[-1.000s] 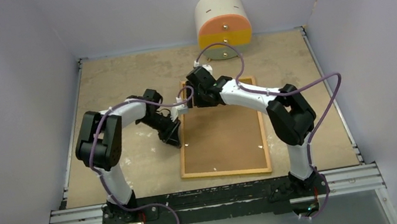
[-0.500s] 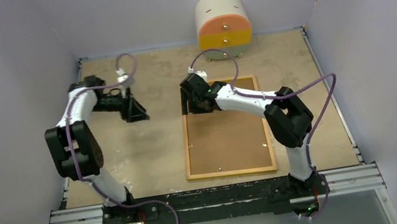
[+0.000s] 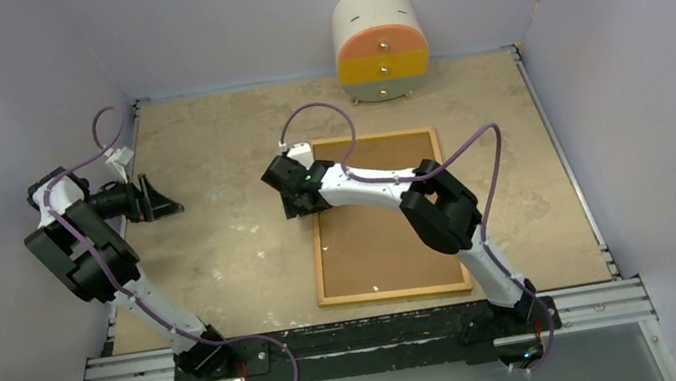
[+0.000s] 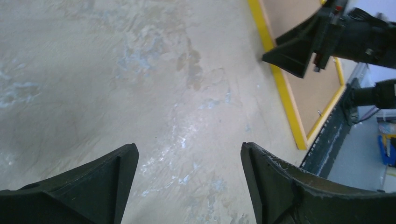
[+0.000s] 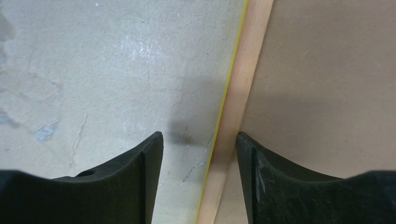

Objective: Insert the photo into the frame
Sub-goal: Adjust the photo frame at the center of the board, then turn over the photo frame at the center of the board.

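The right pincer (image 5: pixel 200 140) gapes empty over the pale-wood left rim of the flat frame (image 5: pixel 233 116) with its matte brown backing board (image 5: pixel 327 93), while the left pincer (image 4: pixel 189 151), also open and empty, hangs well left of the frame above the scuffed worktop (image 4: pixel 140 70).

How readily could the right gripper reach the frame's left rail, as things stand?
Probably yes: the right gripper hovers open directly above the left rail of the frame, with nothing between them.

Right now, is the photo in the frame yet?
Looks nearly done: the frame lies face down with its brown backing board set in; the photo isn't visible, perhaps underneath. In hand: nothing; the right arm hovers at the frame's left rail, jaws open, empty. Still to do: probably fastening the back.
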`<move>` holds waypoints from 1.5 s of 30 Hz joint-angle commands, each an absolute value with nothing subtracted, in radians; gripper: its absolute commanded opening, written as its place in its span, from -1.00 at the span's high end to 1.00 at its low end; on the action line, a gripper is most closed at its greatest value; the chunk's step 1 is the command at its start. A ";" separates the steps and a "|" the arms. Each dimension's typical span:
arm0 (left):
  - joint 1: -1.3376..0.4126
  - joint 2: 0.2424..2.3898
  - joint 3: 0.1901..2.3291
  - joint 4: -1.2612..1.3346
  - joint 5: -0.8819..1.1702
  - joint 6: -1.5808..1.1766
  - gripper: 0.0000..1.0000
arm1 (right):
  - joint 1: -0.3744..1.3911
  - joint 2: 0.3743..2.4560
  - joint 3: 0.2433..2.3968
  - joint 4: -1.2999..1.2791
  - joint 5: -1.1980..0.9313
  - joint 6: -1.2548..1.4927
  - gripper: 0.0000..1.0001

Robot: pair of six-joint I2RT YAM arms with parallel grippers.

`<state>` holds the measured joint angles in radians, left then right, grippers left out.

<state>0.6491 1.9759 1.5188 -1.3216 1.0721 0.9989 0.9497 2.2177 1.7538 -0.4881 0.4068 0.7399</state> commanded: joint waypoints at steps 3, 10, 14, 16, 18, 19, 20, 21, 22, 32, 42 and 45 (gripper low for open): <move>0.632 1.845 1.404 -1.091 0.902 0.727 -0.76 | 1.006 2.290 1.899 -0.641 0.596 0.729 -0.17; 0.623 1.753 1.326 -1.003 0.830 0.695 -0.81 | 1.033 2.382 1.981 -0.740 0.670 0.737 0.10; 0.565 1.692 1.260 -0.968 0.825 0.704 -0.84 | 1.038 2.401 1.999 -0.771 0.694 0.760 0.41; 0.535 1.668 1.234 -0.947 0.810 0.699 -0.85 | 1.041 2.410 2.035 -0.795 0.707 0.768 0.68; 0.512 1.655 1.216 -0.927 0.795 0.685 -0.86 | 1.048 2.419 2.092 -0.824 0.709 0.781 0.98; 0.503 1.652 1.209 -0.921 0.790 0.680 -0.87 | 1.050 2.420 2.122 -0.833 0.705 0.787 1.00; 0.497 1.648 1.204 -0.915 0.783 0.674 -0.87 | 1.053 2.418 2.156 -0.840 0.695 0.795 1.00; 0.495 1.646 1.203 -0.912 0.778 0.670 -0.87 | 1.055 2.413 2.186 -0.845 0.677 0.807 1.00; 0.494 1.645 1.204 -0.913 0.776 0.669 -0.88 | 1.056 2.399 2.210 -0.841 0.655 0.825 1.00; 0.497 1.566 1.276 -0.971 0.719 0.692 -0.92 | 1.056 2.057 2.149 -0.481 0.333 1.051 1.00; 0.479 1.483 1.474 -1.086 0.801 0.616 -0.95 | 1.025 1.897 2.108 -0.284 0.146 1.200 1.00; 0.434 1.449 1.526 -1.092 0.804 0.585 -0.96 | 0.983 1.807 1.932 -0.129 0.051 1.276 1.00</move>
